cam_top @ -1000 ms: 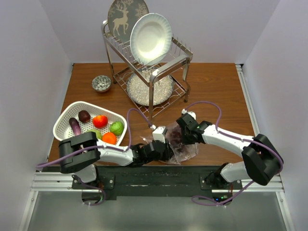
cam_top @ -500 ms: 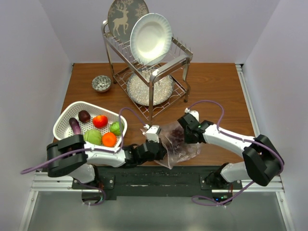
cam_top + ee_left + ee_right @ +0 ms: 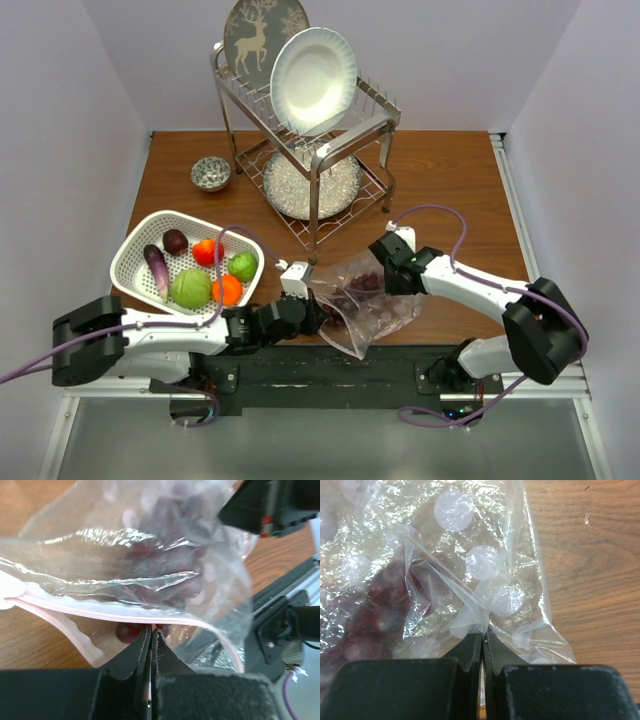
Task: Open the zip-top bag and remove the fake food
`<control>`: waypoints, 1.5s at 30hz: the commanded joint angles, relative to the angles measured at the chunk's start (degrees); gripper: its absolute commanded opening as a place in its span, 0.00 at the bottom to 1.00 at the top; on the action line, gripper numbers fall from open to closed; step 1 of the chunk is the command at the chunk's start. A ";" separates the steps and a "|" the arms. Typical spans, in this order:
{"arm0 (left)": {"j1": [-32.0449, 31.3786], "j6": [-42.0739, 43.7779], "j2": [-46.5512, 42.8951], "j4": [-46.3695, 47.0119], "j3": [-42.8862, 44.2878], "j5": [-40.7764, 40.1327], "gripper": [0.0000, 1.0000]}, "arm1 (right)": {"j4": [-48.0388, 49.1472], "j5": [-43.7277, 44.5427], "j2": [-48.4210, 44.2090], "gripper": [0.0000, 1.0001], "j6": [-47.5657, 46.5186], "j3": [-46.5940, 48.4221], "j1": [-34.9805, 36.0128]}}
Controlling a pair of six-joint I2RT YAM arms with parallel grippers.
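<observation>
The clear zip-top bag (image 3: pixel 368 305) lies near the table's front edge, its mouth open, with purple grapes (image 3: pixel 362 283) inside. My left gripper (image 3: pixel 312 305) is shut on the pink zip strip (image 3: pixel 100 611) at the bag's left edge. My right gripper (image 3: pixel 385 280) is shut on a pinch of the bag's plastic (image 3: pixel 475 622) at its far right side. The grapes show dark red through the plastic in the left wrist view (image 3: pixel 160 580) and the right wrist view (image 3: pixel 375 615). Other fake food lies in the white basket (image 3: pixel 135 250): cabbage (image 3: pixel 191 288), lime (image 3: pixel 243 265), orange fruit (image 3: pixel 227 289), red fruit (image 3: pixel 207 251), eggplant (image 3: pixel 157 268).
A metal dish rack (image 3: pixel 310 150) with a white plate (image 3: pixel 313 78) and a deer plate (image 3: pixel 262 30) stands at the back centre. A small patterned bowl (image 3: pixel 211 173) sits left of it. The table's front edge runs just below the bag.
My left gripper has pulled the zip strip leftward, away from the right gripper, and the bag's mouth has spread wider. The left arm's elbow has swung out to the left.
</observation>
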 commanded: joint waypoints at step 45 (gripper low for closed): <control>0.25 7.36 -27.72 -47.14 29.26 -13.01 0.00 | 3.73 17.73 -2.08 0.00 7.21 4.24 -1.06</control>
